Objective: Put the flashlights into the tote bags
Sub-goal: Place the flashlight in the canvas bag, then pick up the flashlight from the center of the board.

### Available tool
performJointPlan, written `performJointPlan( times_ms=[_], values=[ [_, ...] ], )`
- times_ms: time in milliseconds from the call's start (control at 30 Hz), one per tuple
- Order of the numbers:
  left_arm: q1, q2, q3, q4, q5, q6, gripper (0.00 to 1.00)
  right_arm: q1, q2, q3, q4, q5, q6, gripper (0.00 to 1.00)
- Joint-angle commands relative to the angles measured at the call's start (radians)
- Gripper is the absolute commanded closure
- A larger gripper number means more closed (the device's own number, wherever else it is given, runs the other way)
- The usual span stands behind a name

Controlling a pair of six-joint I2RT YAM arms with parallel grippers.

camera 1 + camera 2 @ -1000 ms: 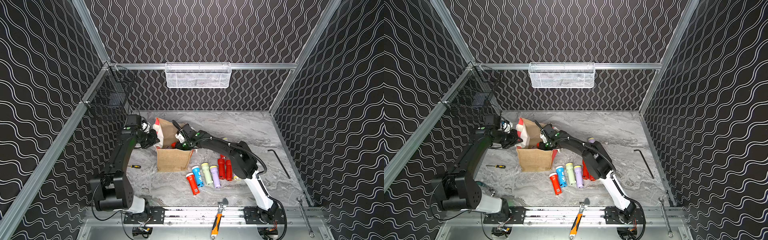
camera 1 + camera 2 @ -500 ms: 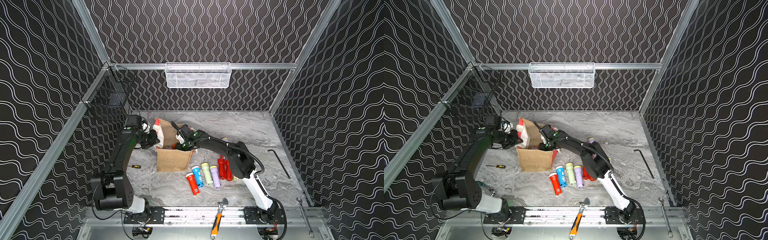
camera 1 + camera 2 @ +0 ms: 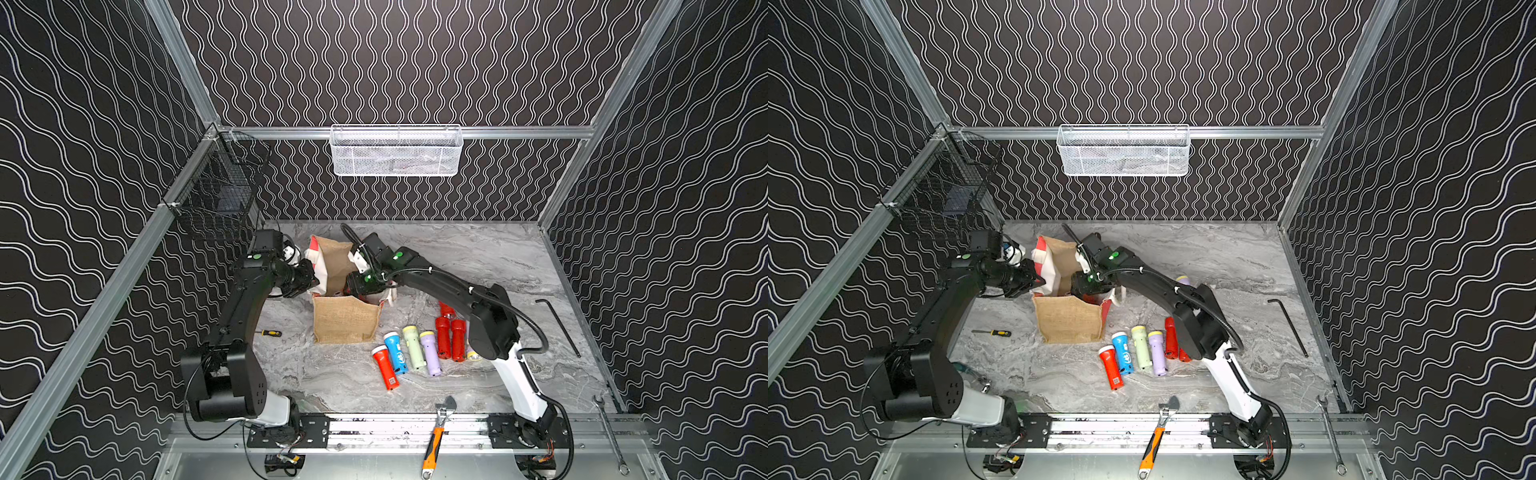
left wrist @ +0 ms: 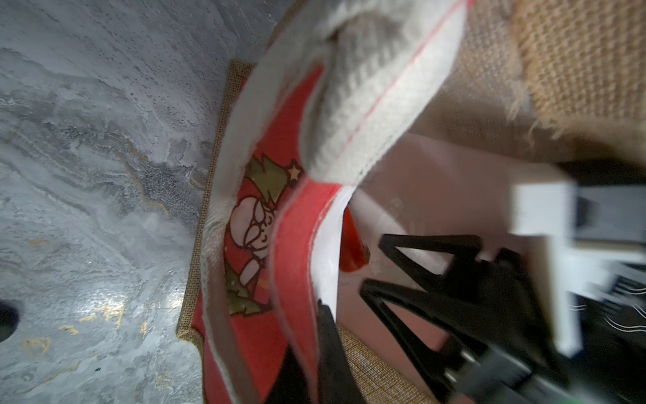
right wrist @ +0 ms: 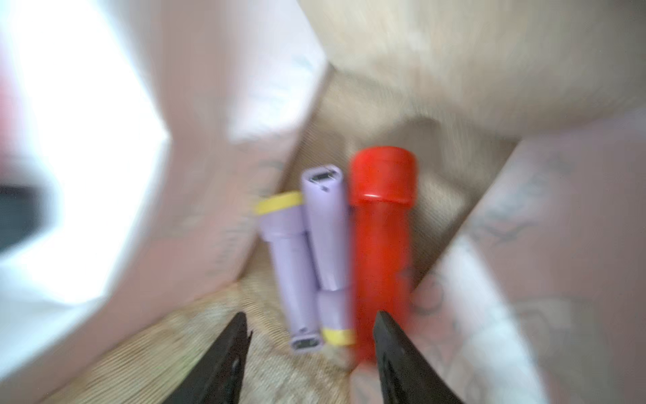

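Since the left jaws clench the tote bag (image 3: 345,324) by its left rim, propping it open, the right jaws hang parted inside, over a red flashlight (image 5: 381,245) lying free beside two lilac flashlights (image 5: 325,227).

The mouth of the tote bag (image 3: 345,328) is crowded. The right gripper (image 5: 310,325), jaws apart, fills it above three flashlights (image 5: 381,245) on the bottom, and the left gripper (image 3: 312,284) clamps the left rim. A row of flashlights (image 3: 415,353) bars the bag's near-right side. The far-right tabletop (image 3: 478,257) lies open up to the hex key (image 3: 557,324).
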Motion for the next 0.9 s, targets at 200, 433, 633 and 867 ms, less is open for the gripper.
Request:
performJointPlan(
  times_ms=[200,433,633,867],
  values=[
    [0.001,-0.009,0.004,0.014,-0.009,0.023,0.98,-0.042,-0.187,-0.045,0.041,-0.025,-0.032,0.38],
    [0.001,-0.009,0.004,0.011,-0.013,0.031,0.98,-0.152,-0.44,-0.305,0.107,0.068,-0.029,0.36],
    [0.001,-0.004,0.005,0.012,-0.013,0.034,0.97,-0.297,-0.642,-0.547,0.182,0.086,-0.015,0.35],
    [0.0,0.0,0.001,0.017,-0.015,0.031,0.97,-0.442,-0.732,-0.702,0.138,0.201,-0.064,0.35]
  ],
)
